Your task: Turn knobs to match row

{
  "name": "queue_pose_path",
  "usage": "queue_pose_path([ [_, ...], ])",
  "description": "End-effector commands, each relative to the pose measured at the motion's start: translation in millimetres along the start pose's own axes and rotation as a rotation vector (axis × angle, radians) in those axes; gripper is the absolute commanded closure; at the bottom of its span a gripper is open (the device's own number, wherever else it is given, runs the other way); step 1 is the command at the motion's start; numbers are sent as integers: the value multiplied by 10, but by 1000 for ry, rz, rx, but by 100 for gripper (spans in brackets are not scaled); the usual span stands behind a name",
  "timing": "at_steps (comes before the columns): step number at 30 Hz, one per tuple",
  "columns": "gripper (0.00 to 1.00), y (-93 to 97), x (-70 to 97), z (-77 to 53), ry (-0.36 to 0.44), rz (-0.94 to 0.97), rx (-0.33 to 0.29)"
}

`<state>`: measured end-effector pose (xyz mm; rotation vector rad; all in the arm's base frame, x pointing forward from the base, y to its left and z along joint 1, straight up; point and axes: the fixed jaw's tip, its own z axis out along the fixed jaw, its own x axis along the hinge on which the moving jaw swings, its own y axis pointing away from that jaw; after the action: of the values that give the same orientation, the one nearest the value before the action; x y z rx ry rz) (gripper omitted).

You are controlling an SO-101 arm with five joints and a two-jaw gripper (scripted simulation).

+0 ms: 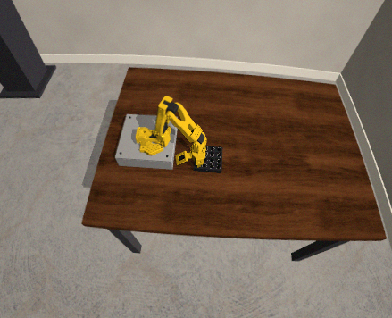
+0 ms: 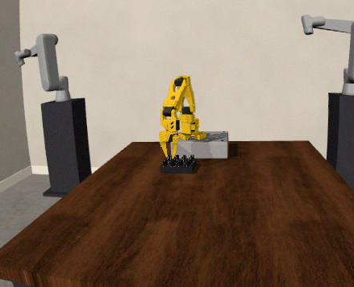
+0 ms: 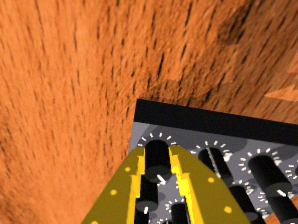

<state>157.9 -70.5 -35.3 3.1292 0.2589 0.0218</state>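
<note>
Where the dark wooden worktop (image 1: 274, 134) fills most of the room's grey floor, a yellow arm (image 1: 180, 118) bends down from its grey base block (image 1: 129, 154) near the worktop's left edge in the top view. Two grey arms on dark pedestals (image 2: 66, 141) stand behind the worktop at either side in the exterior view, well apart from the work.

The black knob box (image 1: 213, 158) lies flat on the worktop just beside the base block, on the side away from the left edge. In the exterior view the knob box (image 2: 179, 165) sits in front of the grey block, its small knobs standing up from its top face.

The end effector (image 3: 159, 167) points down over the box's near corner in the wrist view, its two yellow fingers clamped on a black corner knob (image 3: 158, 155), one finger on each side and touching it. White tick marks ring that knob on the grey face of the box. A neighbouring knob (image 3: 215, 162) with a white pointer line stands just beside it, and another knob (image 3: 267, 172) further along the same row. More knobs show partly between and below the fingers, too cropped to read their marks. Which row the held knob belongs to cannot be told, as no socket shows.
</note>
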Motion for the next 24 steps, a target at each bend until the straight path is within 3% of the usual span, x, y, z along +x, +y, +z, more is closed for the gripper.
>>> queue_pose_path([
  [1,99,-11,-38,21,-15,-67,4],
  [18,99,-14,-23,21,-14,-329,6],
  [24,99,-14,-23,21,-14,-338,6],
])
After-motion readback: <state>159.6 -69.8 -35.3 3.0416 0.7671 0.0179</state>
